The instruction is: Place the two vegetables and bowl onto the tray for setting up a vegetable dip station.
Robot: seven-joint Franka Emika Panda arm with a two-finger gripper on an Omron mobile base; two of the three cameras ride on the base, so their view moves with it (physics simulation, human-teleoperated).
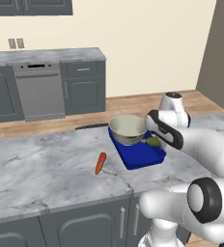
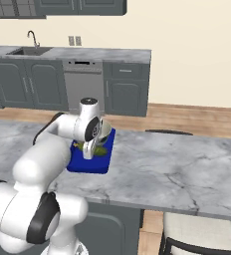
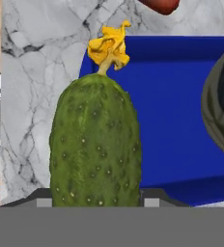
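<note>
Gripper (image 1: 153,141) part open, jaws closed on the cucumber (image 3: 95,144) around its middle; the cucumber runs straight out ahead, yellow flower tip farthest.

Tray (image 3: 172,96) below and ahead of the gripper; bowl (image 1: 128,129) sits on the tray's far end. Carrot (image 1: 100,163) well apart on the counter (image 1: 41,164), off the tray.

Judgement: cucumber light, stiff, bumpy skin gives fair friction; round section could roll once released. Carrot: light, tapered; grasp mid-length across the thicker part.

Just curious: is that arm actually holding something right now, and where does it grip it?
Yes: the pincer holds the cucumber around its middle, over the tray.
</note>
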